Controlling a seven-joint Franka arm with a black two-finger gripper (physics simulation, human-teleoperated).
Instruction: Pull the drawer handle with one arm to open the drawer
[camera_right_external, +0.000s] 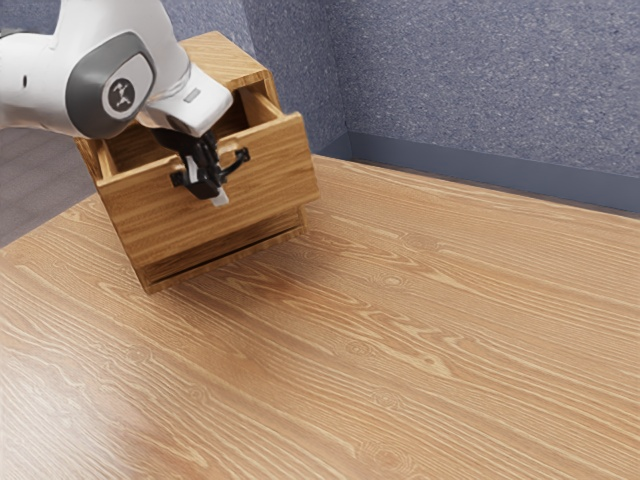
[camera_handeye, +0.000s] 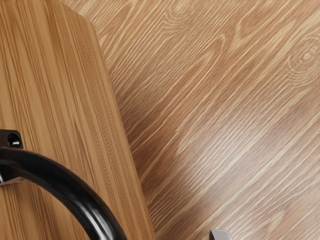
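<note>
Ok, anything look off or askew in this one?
The wooden cabinet appears to lean toward the exterior view's left, its edges slanted against the upright wall corner; it may be tipped. Drawer is open, gripper at its handle.

A white logo mark (camera_right_external: 122, 90) on the grey joint cap (camera_right_external: 104, 110); no readable words

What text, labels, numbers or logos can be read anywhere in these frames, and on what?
No readable words or numbers anywhere.
On the arm joint cap: one white emblem, a symbol with no legible letters.
On the drawer front, handle and table: wood grain or plain black, no markings.
</note>
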